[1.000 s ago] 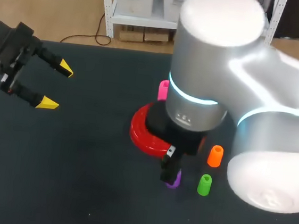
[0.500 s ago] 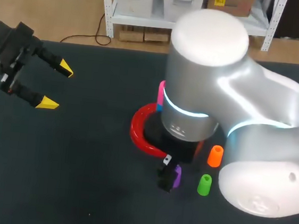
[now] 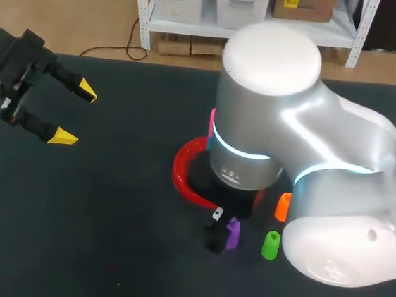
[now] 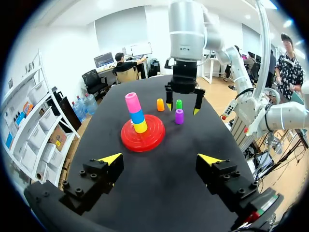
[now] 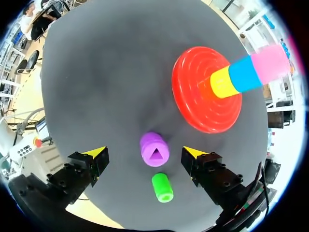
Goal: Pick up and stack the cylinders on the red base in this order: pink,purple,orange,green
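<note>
The purple cylinder (image 5: 154,150), stood upright on the table (image 5: 96,72) just beside the red base (image 5: 193,108) and framed by the wide-open, empty right gripper (image 5: 145,152), was judged light, rigid and smooth, best pinched squarely across its round sides at mid-height.

1 broad black table (image 3: 89,236) — matte top, soft even light

The red base (image 3: 181,169) looks like glossy, ridged plastic, and the purple cylinder (image 3: 233,232) at its five o'clock like smooth plastic. The table (image 3: 103,238) is matt, possibly cloth. The right arm (image 3: 271,128) has a sheeny silver shell.
</note>
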Tool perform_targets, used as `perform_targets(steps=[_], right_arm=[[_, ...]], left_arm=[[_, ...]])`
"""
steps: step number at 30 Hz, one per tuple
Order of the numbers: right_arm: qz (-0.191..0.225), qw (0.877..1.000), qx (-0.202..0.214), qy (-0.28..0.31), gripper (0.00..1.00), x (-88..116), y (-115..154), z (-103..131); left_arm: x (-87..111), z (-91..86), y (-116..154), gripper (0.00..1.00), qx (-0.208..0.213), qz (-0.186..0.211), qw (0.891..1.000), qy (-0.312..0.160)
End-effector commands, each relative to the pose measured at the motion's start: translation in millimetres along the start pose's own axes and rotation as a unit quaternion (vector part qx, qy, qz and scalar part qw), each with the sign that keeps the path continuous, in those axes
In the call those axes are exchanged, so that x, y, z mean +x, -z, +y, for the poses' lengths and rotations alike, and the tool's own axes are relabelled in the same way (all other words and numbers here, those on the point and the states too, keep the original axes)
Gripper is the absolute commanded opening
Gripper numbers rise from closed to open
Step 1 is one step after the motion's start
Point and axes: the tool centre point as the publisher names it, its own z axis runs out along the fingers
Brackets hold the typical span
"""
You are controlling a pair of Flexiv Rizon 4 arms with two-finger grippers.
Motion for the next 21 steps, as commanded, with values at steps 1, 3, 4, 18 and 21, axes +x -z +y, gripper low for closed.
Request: perform_targets(steps=[1, 3, 4, 18, 21], right_arm=[[0.007, 1.0, -0.002, -0.003, 1.0, -7.4, -4.0, -3.4], [0.009, 1.0, -0.003, -0.008, 1.0, -7.5, -5.2, -7.1], [0.01, 1.0, -0.003, -0.01, 1.0, -7.2, -5.5, -8.3], [0.018, 1.0, -0.011, -0.021, 1.0, -5.6, -14.2, -12.7], [0.023, 0.999, -0.013, -0.018, 1.0, -5.8, -16.5, -12.8]], left_arm=[[1.2, -0.9, -0.4, 1.0, -0.002, -0.001, 1.0, -0.002], [1.2, -0.9, -0.4, 1.0, -0.002, -0.001, 1.0, -0.002], [1.2, -0.9, -0.4, 1.0, -0.002, -0.001, 1.0, -0.002], [1.2, -0.9, -0.4, 1.0, -0.002, -0.001, 1.0, -0.002], [1.2, -0.9, -0.4, 1.0, -0.002, -0.001, 1.0, -0.002]])
